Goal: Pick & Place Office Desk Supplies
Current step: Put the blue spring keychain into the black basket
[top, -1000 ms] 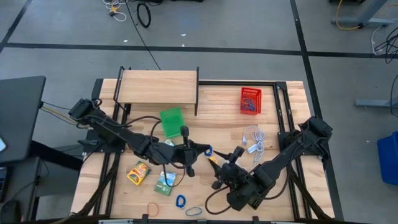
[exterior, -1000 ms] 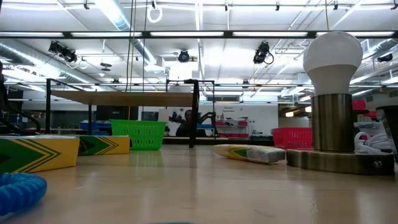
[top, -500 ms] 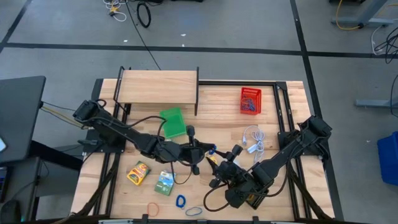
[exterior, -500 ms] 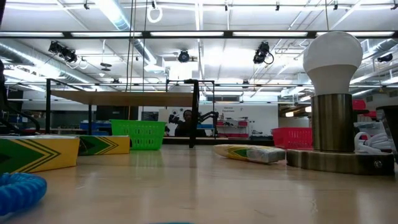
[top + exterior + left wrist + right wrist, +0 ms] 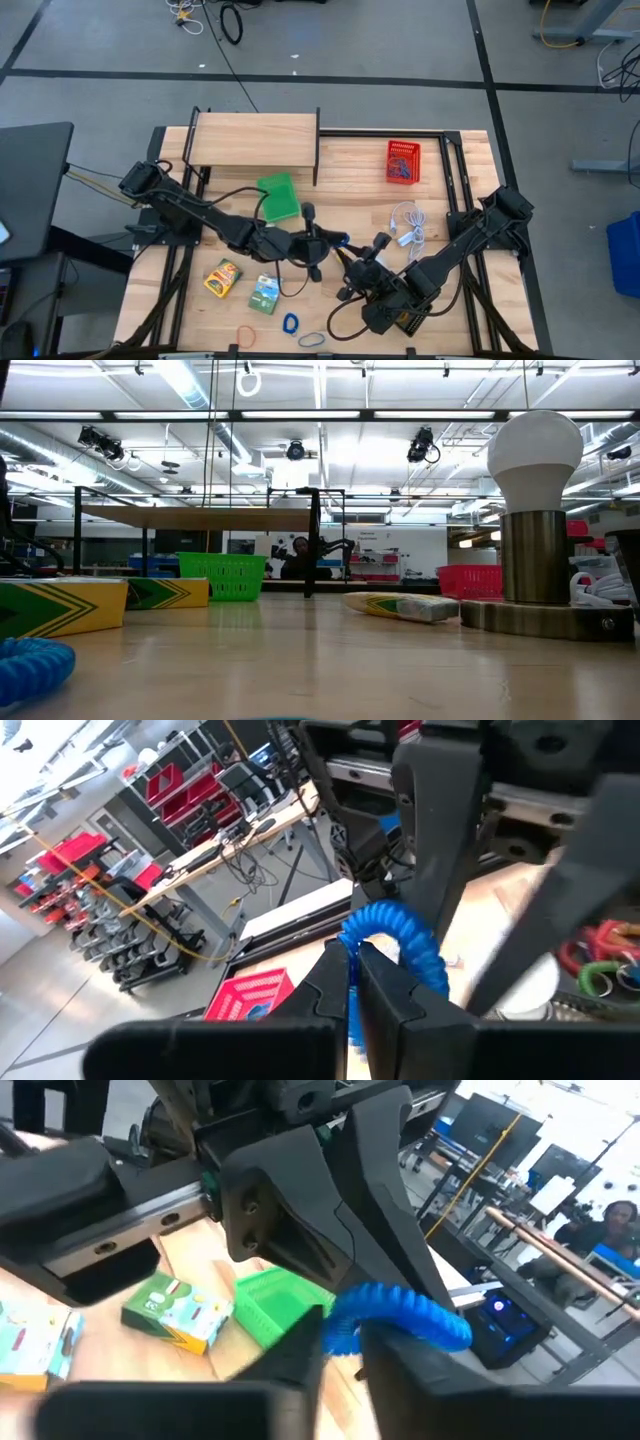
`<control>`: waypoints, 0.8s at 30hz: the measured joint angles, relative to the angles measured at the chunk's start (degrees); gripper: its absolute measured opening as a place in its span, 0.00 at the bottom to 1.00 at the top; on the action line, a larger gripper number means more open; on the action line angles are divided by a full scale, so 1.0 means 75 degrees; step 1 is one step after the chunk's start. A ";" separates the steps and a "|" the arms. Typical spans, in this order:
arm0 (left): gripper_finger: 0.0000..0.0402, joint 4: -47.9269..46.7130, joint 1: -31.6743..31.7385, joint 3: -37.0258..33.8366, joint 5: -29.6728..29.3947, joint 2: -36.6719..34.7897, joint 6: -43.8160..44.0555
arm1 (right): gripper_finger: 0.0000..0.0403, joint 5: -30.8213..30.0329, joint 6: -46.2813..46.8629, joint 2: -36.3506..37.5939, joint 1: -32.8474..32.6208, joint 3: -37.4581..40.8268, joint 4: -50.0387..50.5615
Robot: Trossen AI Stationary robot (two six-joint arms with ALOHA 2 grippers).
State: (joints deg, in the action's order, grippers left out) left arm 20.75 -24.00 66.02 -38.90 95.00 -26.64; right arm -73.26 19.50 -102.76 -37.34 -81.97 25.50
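Passing the ribbed blue coiled plastic loop [image 5: 395, 935] between arms, we judge it could spring free if either lets go early. Near the high view's centre, the left gripper [image 5: 352, 982] pinches it tight; the right gripper [image 5: 345, 1342] is closing on its other end (springy, slippery-looking) above the pale wooden table [image 5: 350, 160].

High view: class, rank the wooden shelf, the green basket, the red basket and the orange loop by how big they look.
1. Wooden shelf
2. Green basket and red basket: look about alike, left unranked
3. Orange loop
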 joint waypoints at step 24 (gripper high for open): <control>0.02 0.0041 -0.0005 0.0000 0.0068 0.0003 -0.0241 | 0.00 0.0971 -0.0526 0.0006 -0.0189 0.0000 0.0000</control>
State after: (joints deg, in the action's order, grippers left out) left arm 21.06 -24.03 66.02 -38.39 95.02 -28.45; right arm -65.98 15.55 -102.72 -38.76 -81.97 25.50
